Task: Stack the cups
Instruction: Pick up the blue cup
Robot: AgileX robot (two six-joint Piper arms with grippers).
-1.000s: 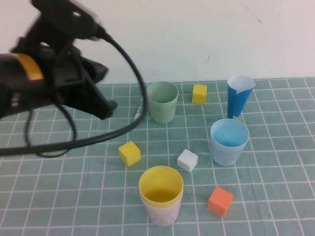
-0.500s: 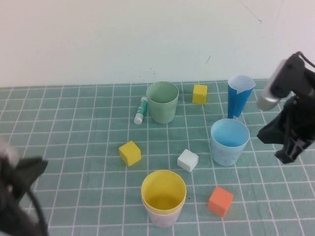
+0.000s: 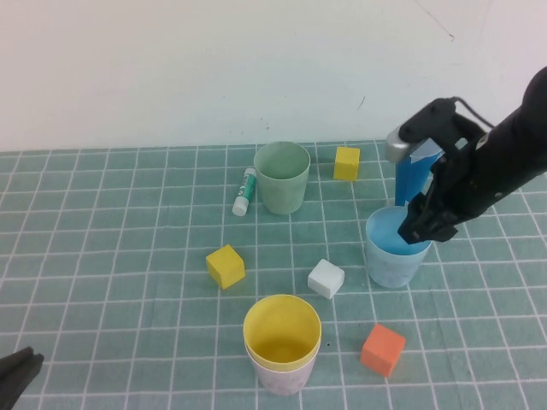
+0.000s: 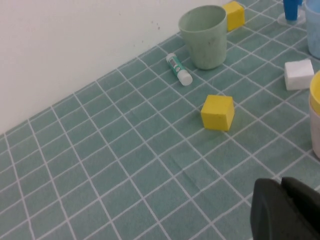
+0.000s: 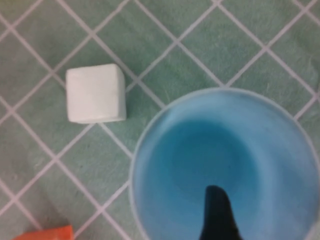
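Stacking is partly done: yellow cup [image 3: 282, 329] is sitting nested inside pale pink cup [image 3: 278, 371] at the near edge of the worktop [image 3: 128, 256], only the pink base and wall showing below the yellow rim. Nothing else visible inside the yellow one.

Right end effector [image 3: 425, 224] is hanging over the right rim of the light blue cup [image 3: 395, 252], right of centre. In the right wrist view one dark fingertip [image 5: 217, 212] is dipping inside the cup's mouth; the other finger is out of sight, but the gripper is partly open. Probably lining up a rim pinch, one finger inside and one outside the wall. Blue cup is looking empty [image 5: 225, 165], upright, not lifted.

Pale green cup [image 3: 283, 177] is standing upright farther back, empty as far as the left wrist view shows, a small marker [image 3: 244, 191] lying just beside it. Tall dark-blue cone [image 3: 414, 171] is standing behind the blue cup, partly hidden by the right arm.

Left end effector [image 3: 17, 376] is parked high at the near left corner, well apart from every cup; it is closed on nothing.

Loose blocks, white block [image 3: 326, 278] nearest the blue cup, are scattered between the cups.
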